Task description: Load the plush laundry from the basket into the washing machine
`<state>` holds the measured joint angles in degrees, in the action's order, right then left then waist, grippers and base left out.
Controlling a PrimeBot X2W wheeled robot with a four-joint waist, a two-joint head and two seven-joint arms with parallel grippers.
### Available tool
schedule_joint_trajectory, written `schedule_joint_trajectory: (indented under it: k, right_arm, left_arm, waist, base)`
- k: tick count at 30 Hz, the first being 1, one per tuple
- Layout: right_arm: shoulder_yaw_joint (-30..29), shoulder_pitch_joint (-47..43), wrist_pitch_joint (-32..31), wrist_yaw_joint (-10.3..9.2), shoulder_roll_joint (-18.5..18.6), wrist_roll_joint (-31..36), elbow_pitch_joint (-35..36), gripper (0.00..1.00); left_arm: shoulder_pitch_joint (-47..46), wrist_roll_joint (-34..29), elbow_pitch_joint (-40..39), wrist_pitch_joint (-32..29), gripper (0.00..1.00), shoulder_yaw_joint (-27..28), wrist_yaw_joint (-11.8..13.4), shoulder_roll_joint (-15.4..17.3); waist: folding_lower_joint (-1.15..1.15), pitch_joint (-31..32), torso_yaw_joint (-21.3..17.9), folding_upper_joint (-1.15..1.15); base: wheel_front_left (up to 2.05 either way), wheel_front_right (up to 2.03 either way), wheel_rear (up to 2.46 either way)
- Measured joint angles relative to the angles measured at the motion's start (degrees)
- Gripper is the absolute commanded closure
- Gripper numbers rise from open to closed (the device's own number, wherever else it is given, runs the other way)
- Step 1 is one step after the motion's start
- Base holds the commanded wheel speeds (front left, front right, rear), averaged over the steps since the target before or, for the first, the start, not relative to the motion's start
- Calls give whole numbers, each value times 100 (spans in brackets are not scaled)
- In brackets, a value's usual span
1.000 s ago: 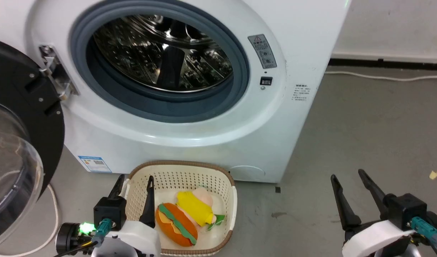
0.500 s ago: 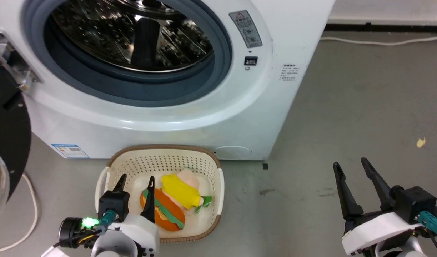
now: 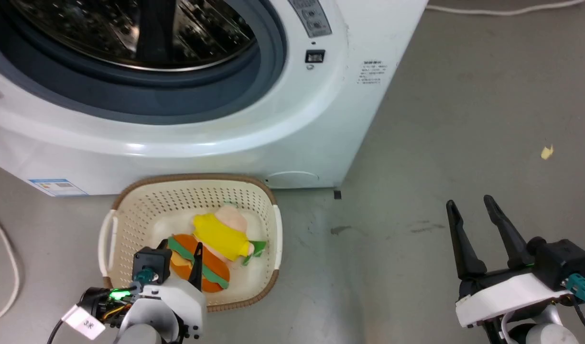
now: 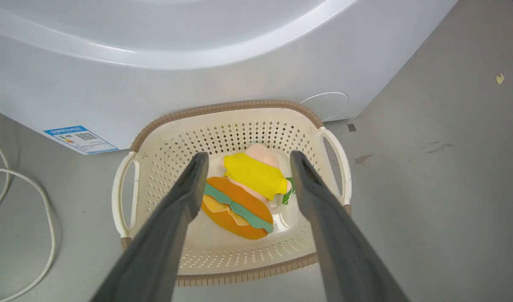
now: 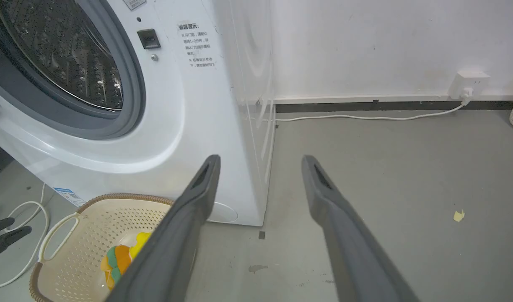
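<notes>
Two pieces of plush laundry in the basket: orange burger bun at the near side, yellow-shirted doll lying across its far end, touching. Basket on grey floor, just in front of the washing machine, grey door ring and steel drum in sight. Left gripper poised above the basket, jaws spread wide, empty, both toys framed between the fingers. Right gripper well off to the right over the floor, jaws likewise wide apart, holding nothing. Yellow scrap on floor beyond it.
</notes>
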<state>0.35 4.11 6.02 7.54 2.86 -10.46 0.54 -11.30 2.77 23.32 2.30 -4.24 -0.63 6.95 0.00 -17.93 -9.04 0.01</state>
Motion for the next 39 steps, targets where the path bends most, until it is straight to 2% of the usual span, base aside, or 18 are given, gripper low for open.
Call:
schedule_joint_trajectory:
  k: [14, 22, 39]
  right_arm:
    - [148, 142, 169, 0, 0, -410, 7, 0]
    - [257, 288, 265, 0, -1, -649, -58, 0]
    - [414, 509, 456, 0, -1, -1182, -83, 0]
  left_arm:
    - [-556, 248, 1104, -583, 0, -71, -202, 330]
    - [-955, 346, 1552, -843, 0, -104, -183, 595]
    - [-1967, 197, 2141, -1763, 0, -648, -261, 1301]
  waist:
    - [0, -686, -352, 0]
    - [0, -1053, -558, 0]
    - [0, -1845, -1020, 0]
  base:
    - [0, 0, 0]
    - [0, 0, 0]
    - [0, 0, 0]
